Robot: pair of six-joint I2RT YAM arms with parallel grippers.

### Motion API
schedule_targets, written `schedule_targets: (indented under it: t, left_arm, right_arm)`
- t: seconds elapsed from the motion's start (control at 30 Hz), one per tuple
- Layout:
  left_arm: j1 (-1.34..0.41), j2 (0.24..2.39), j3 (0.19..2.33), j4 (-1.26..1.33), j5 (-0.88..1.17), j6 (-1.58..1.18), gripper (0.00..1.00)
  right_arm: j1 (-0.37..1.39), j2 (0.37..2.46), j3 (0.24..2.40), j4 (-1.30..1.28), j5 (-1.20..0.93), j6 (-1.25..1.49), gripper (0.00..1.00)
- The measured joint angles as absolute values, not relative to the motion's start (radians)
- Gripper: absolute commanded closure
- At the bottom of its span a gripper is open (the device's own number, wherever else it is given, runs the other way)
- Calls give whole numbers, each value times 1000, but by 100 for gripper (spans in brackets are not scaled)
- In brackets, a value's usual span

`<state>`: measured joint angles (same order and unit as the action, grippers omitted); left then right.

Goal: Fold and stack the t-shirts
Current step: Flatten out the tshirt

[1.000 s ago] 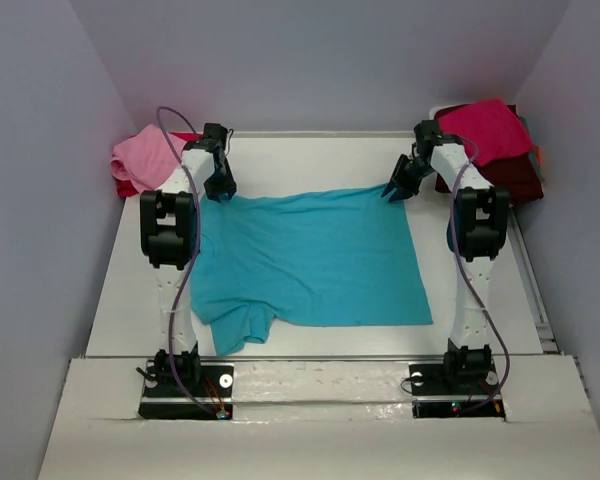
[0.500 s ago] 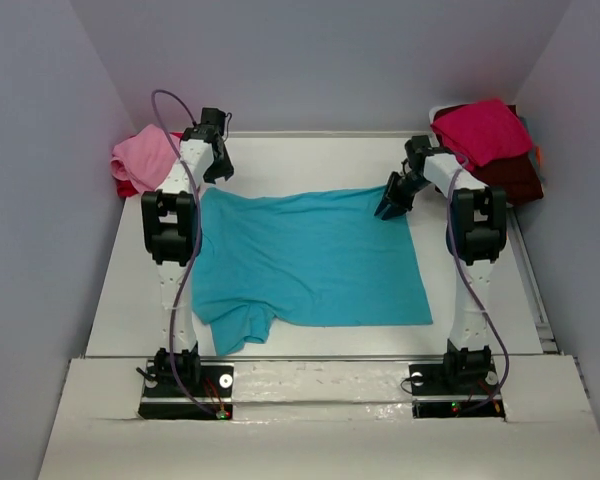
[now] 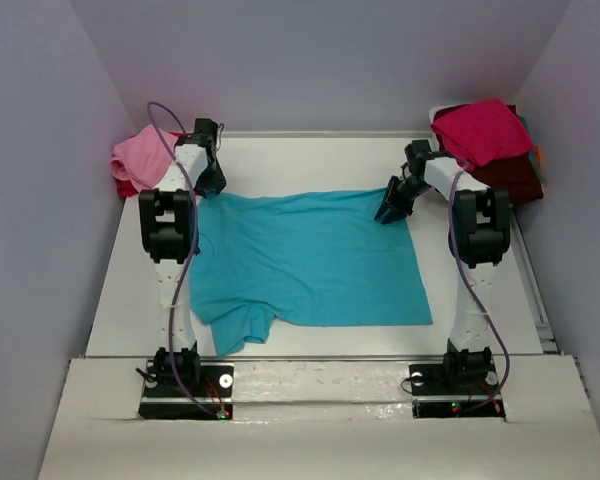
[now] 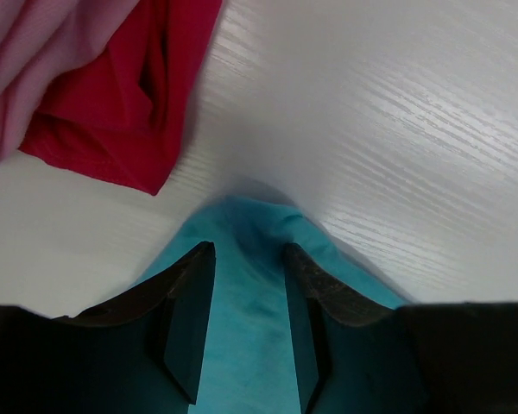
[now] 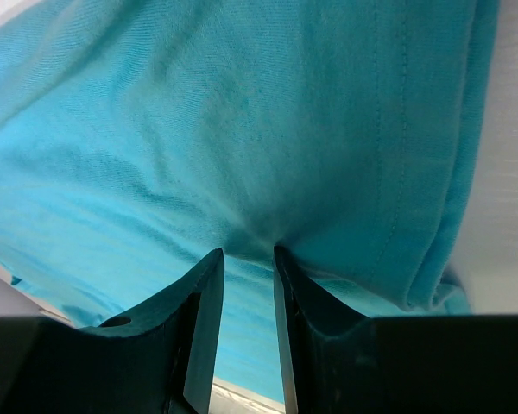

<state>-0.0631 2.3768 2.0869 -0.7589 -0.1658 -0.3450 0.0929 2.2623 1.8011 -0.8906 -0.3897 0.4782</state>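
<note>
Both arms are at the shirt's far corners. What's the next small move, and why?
Probably close the left gripper: its jaws stand open astride the far-left corner of the turquoise cloth t-shirt, while the right gripper is also open near the far-right corner.

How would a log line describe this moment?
left gripper: open, astride turquoise t-shirt corner | right gripper: open, near its other far corner
</note>
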Motion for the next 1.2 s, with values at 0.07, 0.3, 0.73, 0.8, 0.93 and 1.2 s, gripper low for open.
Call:
schedule_targets:
  t: [0.07,0.3,0.73,0.8,0.93,1.2]
  left_arm:
    - [-61,2377,2087,-759,-166,-345,51]
    - [-60,2404,2098,-760,-153,-344,68]
    - [-60,2331,1975,-732,-105,-346,94]
    - [-59,2300,1931,-742,-95,-348,94]
    - [-59,2220,1842,-764,-72,-349,94]
    - [-59,2021,1783,-797,-28,-350,94]
  right_arm:
    - [93,2259,1796,-887,-390,478,64]
    - [93,2252,1783,-878,-390,474,64]
    - [93,2252,1778,-873,-390,470,64]
    - [93,2250,1769,-867,-390,471,64]
    - [93,2243,1752,-857,-391,471,64]
    - [93,2222,1723,-860,-380,466,64]
